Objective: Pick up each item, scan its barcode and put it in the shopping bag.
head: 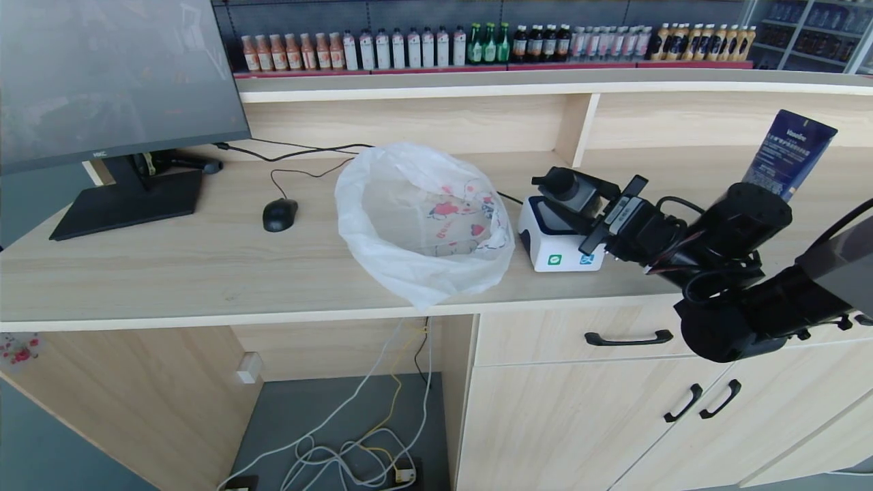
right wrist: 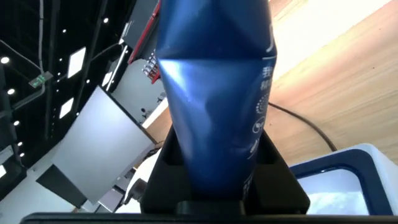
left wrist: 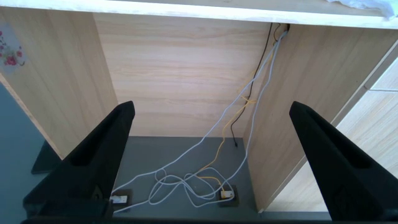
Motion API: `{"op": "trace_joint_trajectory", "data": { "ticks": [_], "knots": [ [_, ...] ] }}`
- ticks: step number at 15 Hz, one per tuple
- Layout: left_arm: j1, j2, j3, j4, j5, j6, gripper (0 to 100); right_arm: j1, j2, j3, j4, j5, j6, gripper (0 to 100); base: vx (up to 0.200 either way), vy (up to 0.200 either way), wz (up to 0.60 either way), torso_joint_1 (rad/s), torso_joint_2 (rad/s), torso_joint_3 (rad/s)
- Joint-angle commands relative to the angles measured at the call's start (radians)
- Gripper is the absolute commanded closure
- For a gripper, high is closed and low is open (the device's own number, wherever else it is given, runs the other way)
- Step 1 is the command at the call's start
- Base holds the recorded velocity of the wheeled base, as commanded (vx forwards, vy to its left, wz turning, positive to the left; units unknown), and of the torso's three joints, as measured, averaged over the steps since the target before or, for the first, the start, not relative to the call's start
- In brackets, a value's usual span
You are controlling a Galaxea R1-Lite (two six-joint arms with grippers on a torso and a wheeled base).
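Our right gripper (head: 767, 194) clamps the blue tube (head: 788, 153), raised near the scanner (head: 563, 239). We judge scanning and bagging remain. The shopping bag (head: 368, 225) on the counter (head: 170, 266) is empty. Our left gripper (left wrist: 211, 112) gapes empty.

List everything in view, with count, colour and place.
shopping bag: one, translucent white, open, middle of counter
blue tube: one, blue, held above counter's right part
scanner: one, white with black head, right beside bag
mouse: one, black, left of bag
monitor: one, black, counter's left end
bottles: many, mixed colours, row behind counter
cables: several, white and yellow, under counter
left end effector: one, black, open, below counter level
right end effector: one, black, shut on blue tube
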Motion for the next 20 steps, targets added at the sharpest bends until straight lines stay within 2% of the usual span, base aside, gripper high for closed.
{"op": "trace_joint_trajectory", "data": {
  "ticks": [1,20],
  "knots": [
    [0.0,0.0,0.0,0.0,0.0,0.0,0,0.0,-0.002,0.003,0.0,0.0,0.0,100,0.0,0.0,0.0,0.0,0.0,0.0],
    [0.0,0.0,0.0,0.0,0.0,0.0,0,0.019,-0.028,0.006,0.002,-0.006,-0.001,100,0.0,0.0,0.0,0.0,0.0,0.0]
  ]
}}
